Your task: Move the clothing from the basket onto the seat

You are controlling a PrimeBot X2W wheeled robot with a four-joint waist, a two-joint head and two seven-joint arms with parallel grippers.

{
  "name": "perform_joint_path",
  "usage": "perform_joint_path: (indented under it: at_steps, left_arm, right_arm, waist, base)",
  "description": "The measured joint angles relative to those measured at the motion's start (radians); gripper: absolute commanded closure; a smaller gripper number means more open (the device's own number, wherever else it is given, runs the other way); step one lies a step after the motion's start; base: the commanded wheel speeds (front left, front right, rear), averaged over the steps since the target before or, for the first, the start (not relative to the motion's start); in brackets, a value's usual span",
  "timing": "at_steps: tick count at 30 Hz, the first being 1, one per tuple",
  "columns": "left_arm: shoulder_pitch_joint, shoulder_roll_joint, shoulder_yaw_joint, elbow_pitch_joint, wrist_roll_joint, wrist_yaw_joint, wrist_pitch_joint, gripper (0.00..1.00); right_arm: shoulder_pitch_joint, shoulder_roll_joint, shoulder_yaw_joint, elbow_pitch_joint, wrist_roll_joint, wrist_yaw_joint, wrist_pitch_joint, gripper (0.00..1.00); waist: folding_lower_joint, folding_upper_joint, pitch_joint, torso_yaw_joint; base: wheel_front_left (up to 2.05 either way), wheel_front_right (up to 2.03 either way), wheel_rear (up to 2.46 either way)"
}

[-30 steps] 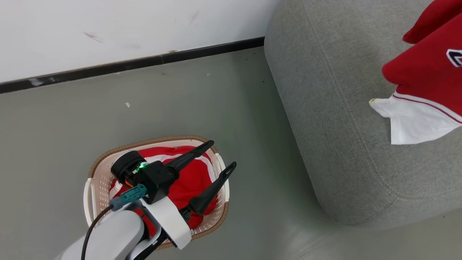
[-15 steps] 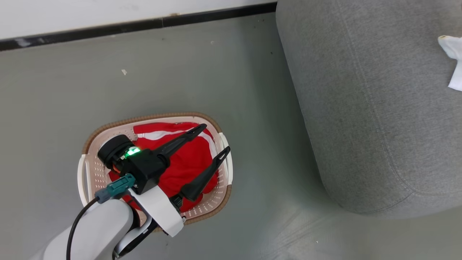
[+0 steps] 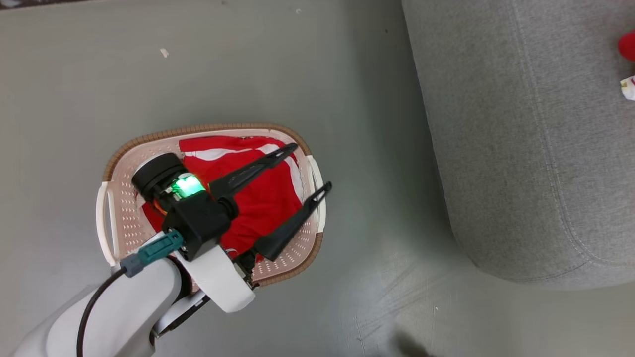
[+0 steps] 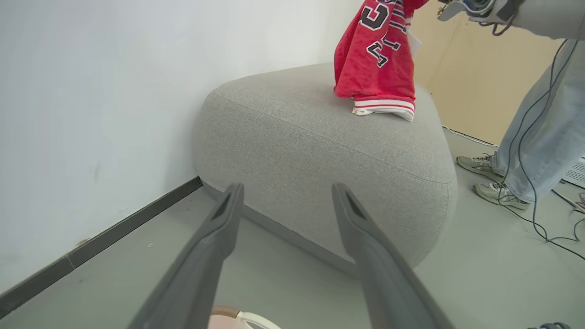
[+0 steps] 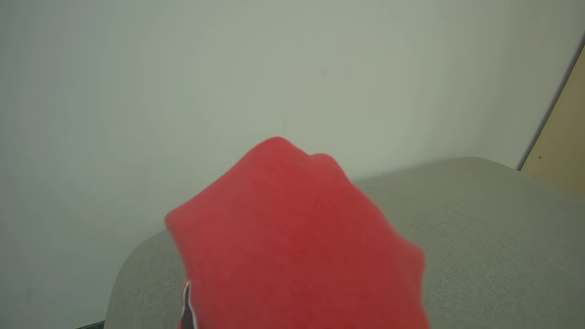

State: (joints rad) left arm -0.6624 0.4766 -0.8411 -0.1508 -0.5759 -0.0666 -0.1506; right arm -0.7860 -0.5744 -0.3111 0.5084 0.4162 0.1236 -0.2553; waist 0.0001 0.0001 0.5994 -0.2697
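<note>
Clothing (image 3: 263, 208) sits in the basket (image 3: 121, 223), so I'd lower my wide-open left gripper (image 3: 310, 167) straight onto its bunched middle; right gripper (image 4: 450, 8) clamps a jersey (image 4: 374, 68)

My left gripper (image 3: 311, 166), seen from the head: two long, black, tapering fingers (image 3: 253, 171), each with a narrow slot near the tip, set in a boxy black wrist housing (image 3: 198, 225). A green light (image 3: 187, 186) glows on the housing beside a round black cylinder (image 3: 155, 173). A white cuff (image 3: 221, 285) joins my pale grey forearm (image 3: 124, 317). A teal connector (image 3: 151, 253) feeds a black cable (image 3: 88, 310).
</note>
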Motion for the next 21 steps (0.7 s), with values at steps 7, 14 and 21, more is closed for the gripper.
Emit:
perform_joint_path:
  at_steps: [7, 14, 21]
  left_arm:
    - [-0.032, 0.006, -0.016, -0.034, 0.017, -0.016, 0.001, 0.0]
    - [-0.054, 0.019, -0.016, -0.044, 0.028, -0.017, 0.006, 0.0]
    - [-0.068, 0.026, -0.016, -0.046, 0.033, -0.024, 0.005, 0.0]
  right_arm:
    - [-0.028, 0.029, 0.0, 0.03, -0.034, 0.0, 0.0, 1.0]
    - [-0.042, 0.06, 0.047, 0.11, -0.048, 0.0, 0.0, 1.0]
    - [-0.044, 0.092, 0.089, 0.186, -0.048, 0.0, 0.0, 0.93]
  waist:
    - [0.0, 0.0, 0.048, 0.002]
    - [0.0, -0.0001, 0.085, 0.001]
    - [0.0, 0.0, 0.107, 0.001]
  base:
    - [0.0, 0.0, 0.0]
    - [0.0, 0.0, 0.0]
    - [0.0, 0.0, 0.0]
